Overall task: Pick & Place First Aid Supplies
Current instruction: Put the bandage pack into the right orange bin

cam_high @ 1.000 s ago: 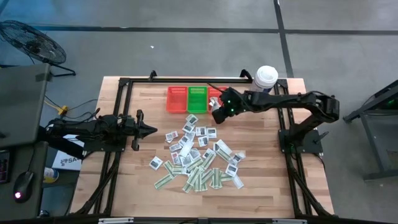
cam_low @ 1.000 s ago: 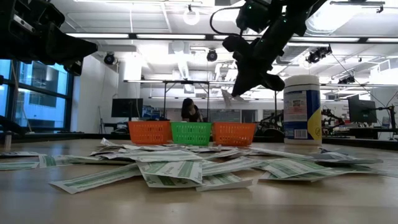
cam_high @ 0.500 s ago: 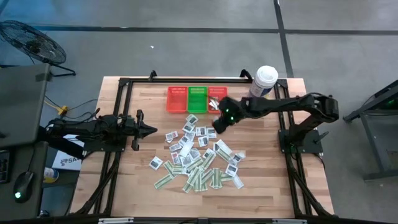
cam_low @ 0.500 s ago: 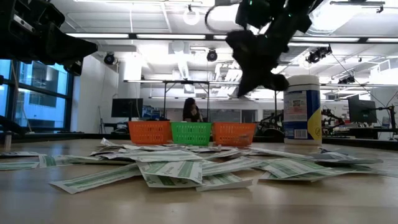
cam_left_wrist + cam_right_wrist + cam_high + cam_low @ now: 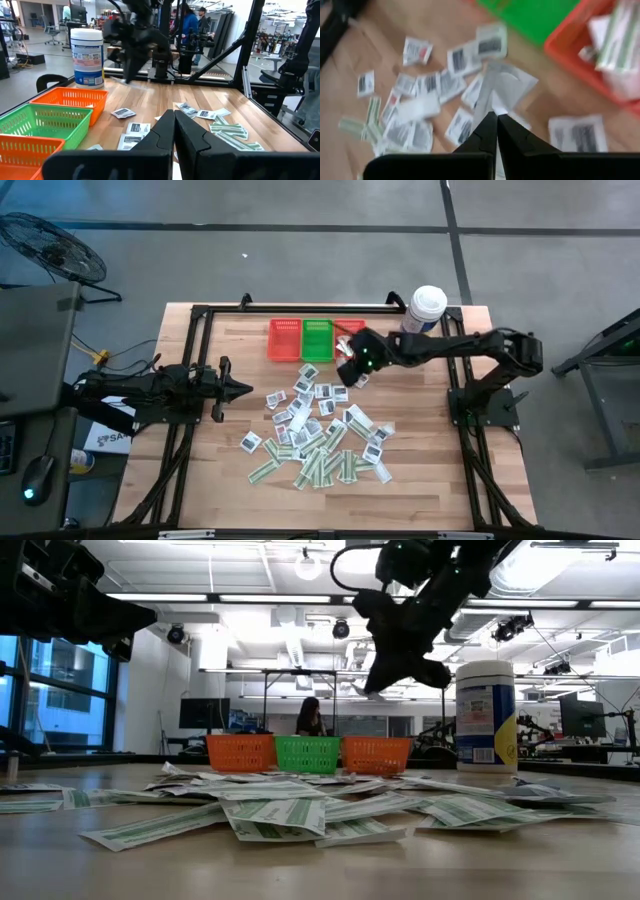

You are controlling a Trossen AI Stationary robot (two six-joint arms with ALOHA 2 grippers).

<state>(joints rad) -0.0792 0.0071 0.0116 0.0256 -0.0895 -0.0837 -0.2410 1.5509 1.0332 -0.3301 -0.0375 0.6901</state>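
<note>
1. High view: right gripper (image 5: 348,367) above bench (image 5: 200,480), near far edge, just before orange basket (image 5: 349,329); fingers pinched on white packet (image 5: 502,85).
2. Remaining packets (image 5: 318,430) strewn mid-bench.
3. Left gripper (image 5: 246,388) shut, empty, at left edge.

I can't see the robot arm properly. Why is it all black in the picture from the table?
Low view: bright ceiling lights behind the right gripper make it a dark shape. High view: even light, packets cast almost no shadow on the table. Right wrist view: its held packet shows pale.
</note>
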